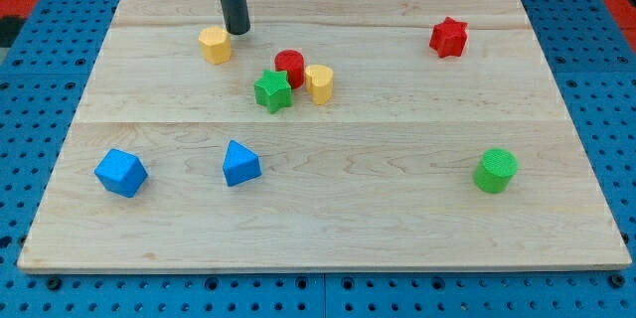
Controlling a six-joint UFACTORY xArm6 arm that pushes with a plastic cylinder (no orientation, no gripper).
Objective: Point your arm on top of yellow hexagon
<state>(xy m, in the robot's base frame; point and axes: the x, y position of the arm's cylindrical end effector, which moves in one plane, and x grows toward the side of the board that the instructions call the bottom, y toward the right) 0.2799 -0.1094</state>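
The yellow hexagon (215, 45) lies on the wooden board (328, 229) at the view's upper left. My tip (238, 32) is the lower end of a dark rod coming down from the view's top. It stands just to the right of the yellow hexagon and slightly above it in the view, very close to its edge. I cannot tell whether they touch.
A red cylinder (289, 64), a green star (272, 90) and a yellow heart (319, 83) cluster near the middle. A red star (448, 37) sits upper right, a green cylinder (495, 170) lower right. A blue cube (121, 172) and a blue triangle (239, 163) lie lower left.
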